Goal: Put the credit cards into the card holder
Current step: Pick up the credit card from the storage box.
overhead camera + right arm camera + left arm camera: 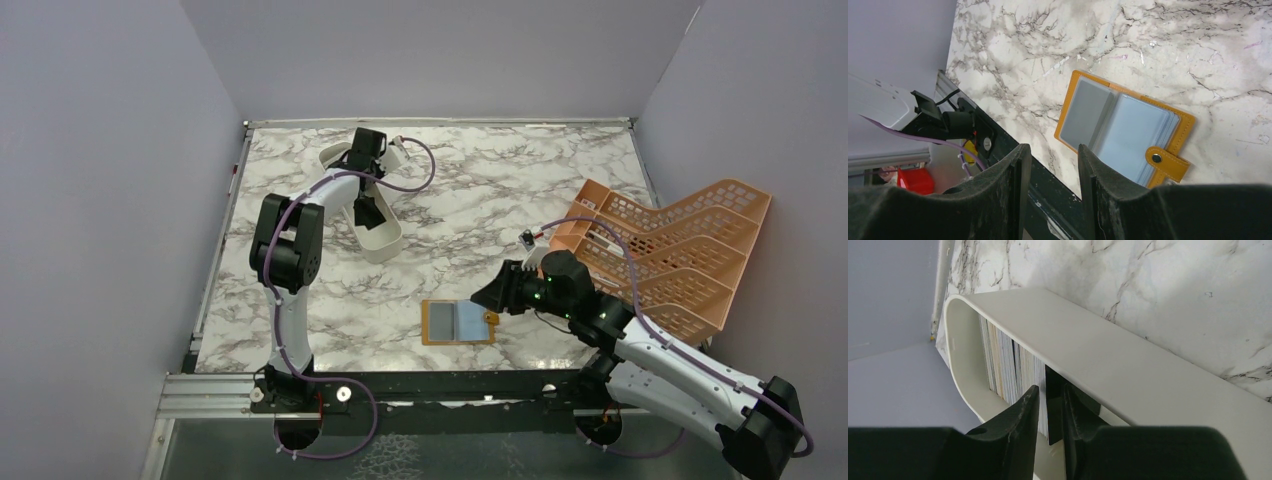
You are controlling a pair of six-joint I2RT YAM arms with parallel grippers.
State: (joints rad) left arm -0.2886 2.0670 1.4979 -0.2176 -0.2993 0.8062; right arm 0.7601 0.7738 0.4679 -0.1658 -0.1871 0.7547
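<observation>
The marble table (480, 190) from the top: the left gripper (368, 214) is in the white tray (391, 250), far from the open card holder (458, 322) beside the right gripper (491, 297). Left wrist: its fingers (1023, 415) sit on both sides of a black credit card (1054, 400) standing on edge; I cannot tell if they pinch it. Right wrist: jaws apart, empty.

No readable text, labels, brands or numbers in any view. Credit cards (1013, 365) just ahead of the left fingers (1023, 410) stand edge-on in the white tray (1128, 360), so their faces are hidden. Card holder (1133, 132) ahead of the right fingers (1013, 190): its clear sleeves show only plain grey and pale blue, and the snap tab is unmarked. Any print there is too small to tell.
</observation>
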